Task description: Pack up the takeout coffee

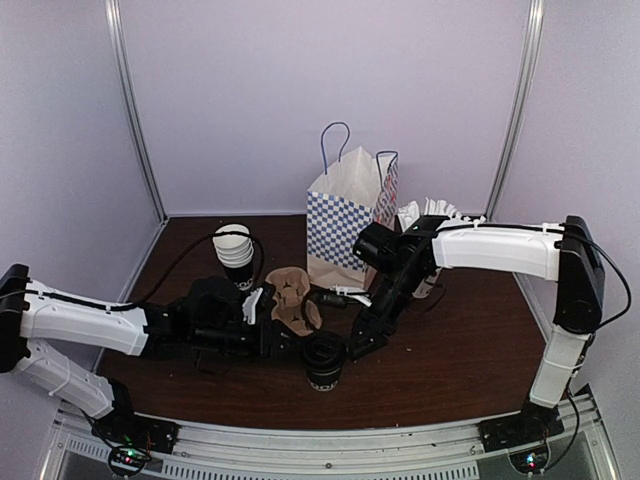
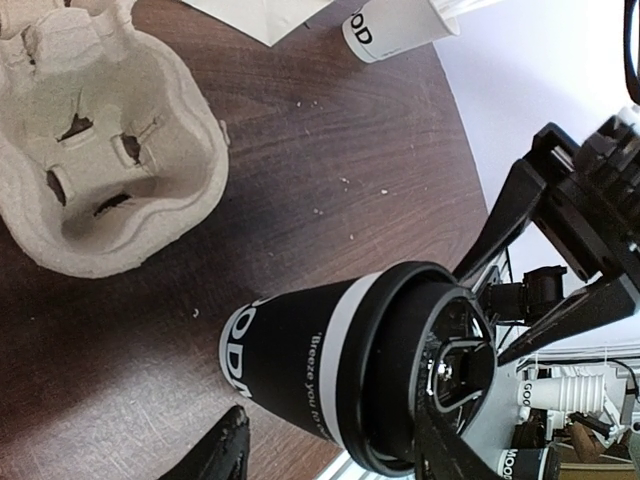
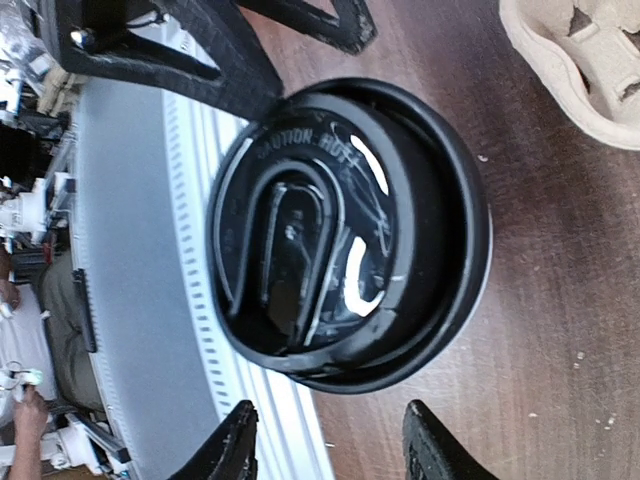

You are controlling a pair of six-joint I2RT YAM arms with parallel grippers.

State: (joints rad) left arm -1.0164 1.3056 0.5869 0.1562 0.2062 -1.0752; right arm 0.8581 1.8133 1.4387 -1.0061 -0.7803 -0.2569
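Ops: Layout, big to small?

Eng: Table (image 1: 470, 370) is dark wood grain. 2 arms are over it. Left arm (image 1: 85, 320) comes in low from the left, right arm (image 1: 495, 250) reaches in from the right, and both wrists meet at front centre. Bag (image 1: 343, 215), checkered, stands upright at back centre. Stack (image 1: 235, 250) of lidless cups is left of the bag and apart from it. Tray (image 1: 292, 300), pulp, lies in front of the gap between stack and bag. White cup (image 2: 395, 28) is at the far side near the bag.

Ops: Coffee?

Eng: Coffee (image 1: 325, 360) is upright on the table at front centre, lid (image 3: 350, 230) on. It's just in front of the tray without touching it, and well short of the bag. It sits between the 2 grippers.

Ops: Jaws?

Eng: Left gripper (image 2: 330, 420) has its jaws apart at medium width. Fingers (image 2: 225, 455) flank the cup's near side, with the tips at the cup wall. Can't tell if they touch, and no clamp is visible. Right gripper (image 3: 330, 412) also has its jaws apart, with a gap roughly half the width of the lid. Its fingers (image 3: 235, 445) stop just short of the lid rim with nothing between them. In the left wrist view 1 right finger looks to be at the rim, but contact is unclear.
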